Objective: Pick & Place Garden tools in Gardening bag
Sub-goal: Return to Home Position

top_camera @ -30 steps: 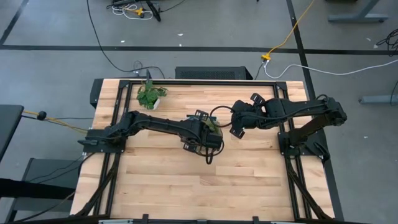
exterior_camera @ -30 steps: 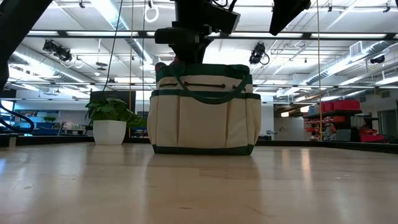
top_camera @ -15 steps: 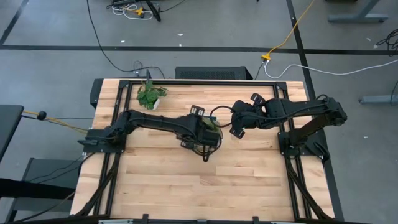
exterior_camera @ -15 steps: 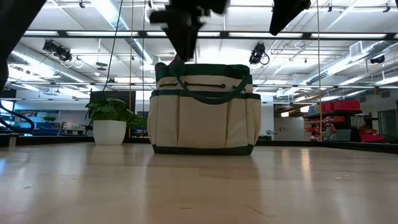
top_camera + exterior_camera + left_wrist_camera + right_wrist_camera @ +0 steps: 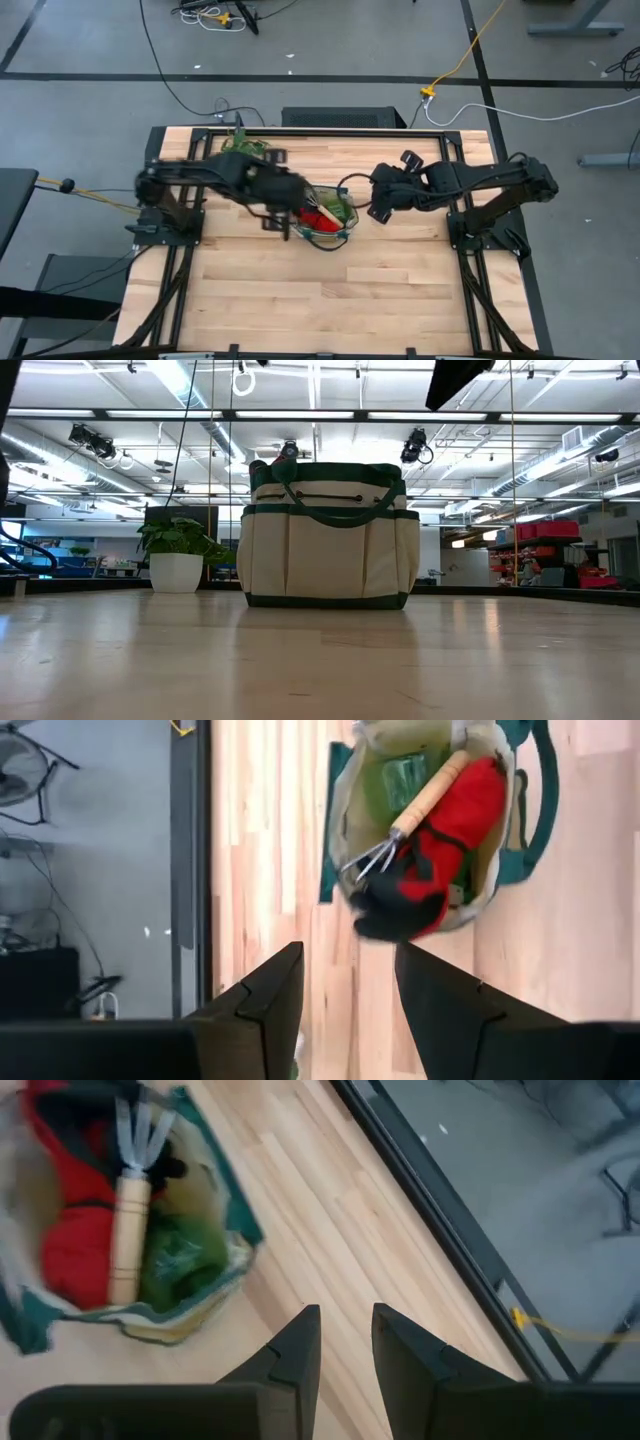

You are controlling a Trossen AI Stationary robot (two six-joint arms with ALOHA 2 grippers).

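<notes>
Left wrist view shows left claw (image 5: 348,950) parted, empty.

Above me, long white ceiling light strips (image 5: 190,385) fill the low view's top; grey concrete floor (image 5: 80,40) surrounds my pale wooden table (image 5: 380,290).

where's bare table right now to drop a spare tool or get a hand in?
Widest: the table between the gardening bag and the low camera's edge, all bare. Also the back strip between potted plant and right arm. Crowded: the middle band, left gripper, bag, right gripper side by side.
</notes>
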